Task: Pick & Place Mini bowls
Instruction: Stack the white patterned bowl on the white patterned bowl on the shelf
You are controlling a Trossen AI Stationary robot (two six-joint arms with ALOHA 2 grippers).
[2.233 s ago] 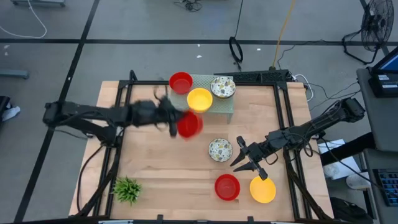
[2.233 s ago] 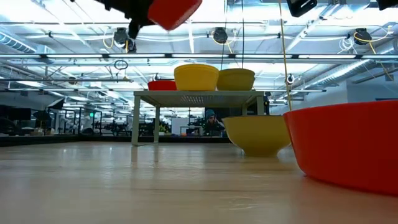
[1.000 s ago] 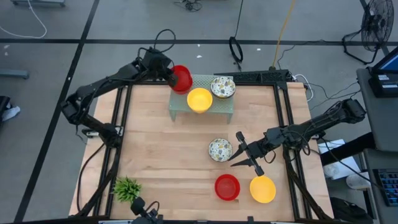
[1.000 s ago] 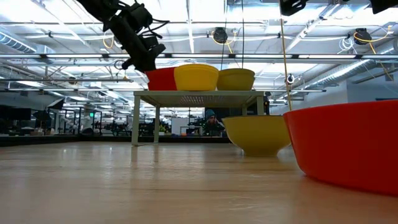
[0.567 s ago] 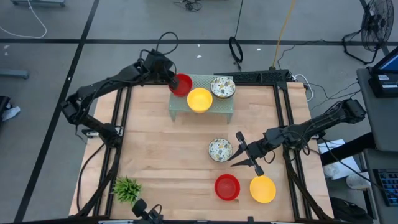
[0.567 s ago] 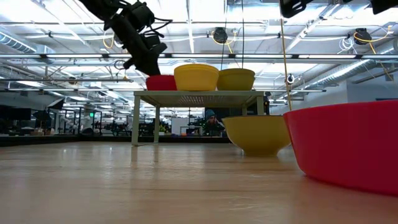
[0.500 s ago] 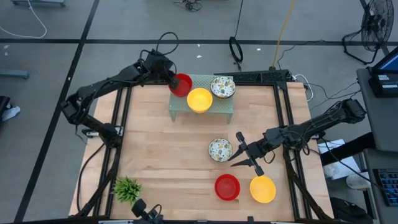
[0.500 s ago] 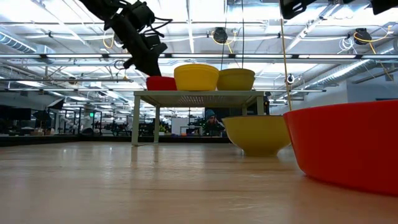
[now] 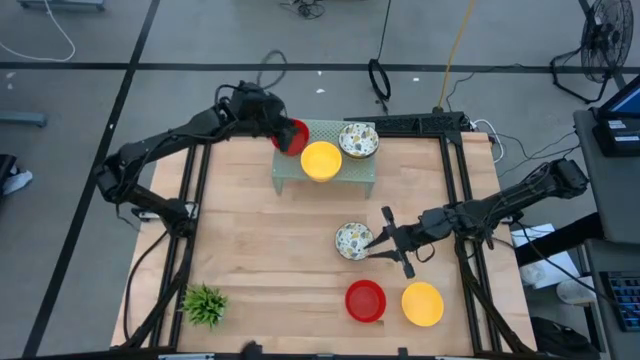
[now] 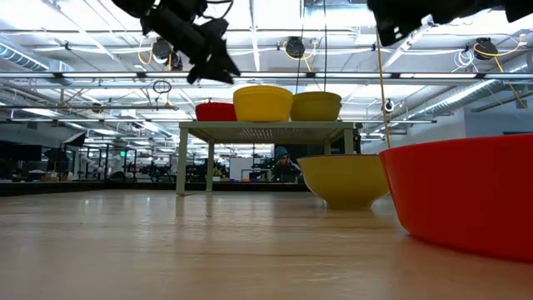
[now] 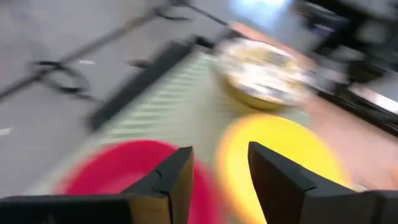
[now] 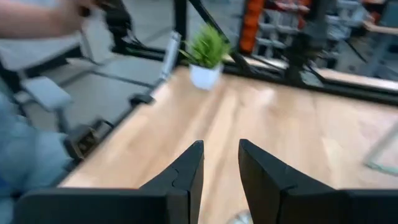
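Note:
A red mini bowl (image 9: 294, 138) sits upright at the far-left corner of the pale green mesh stand (image 9: 350, 175), beside a yellow bowl (image 9: 320, 160) and a patterned bowl (image 9: 358, 140). My left gripper (image 10: 212, 65) hovers open just above and to the left of the red bowl (image 11: 121, 171), clear of it. On the table rest a patterned bowl (image 9: 352, 240), a red bowl (image 9: 365, 300) and a yellow bowl (image 9: 422, 303). My right gripper (image 9: 376, 245) is open, high above the table by the patterned bowl's right side.
A small green spiky plant (image 9: 204, 303) stands at the near-left corner. Black frame rails (image 9: 190, 200) run along the table's left and right edges. Bare wood lies between the stand and the plant. A person's blurred sleeve (image 12: 37, 18) shows beyond the table.
My left gripper has set the red bowl down on the stand's far-left corner and let go of it. The bowl, tilted before, now stands level. My right gripper has turned toward the patterned bowl on the table.

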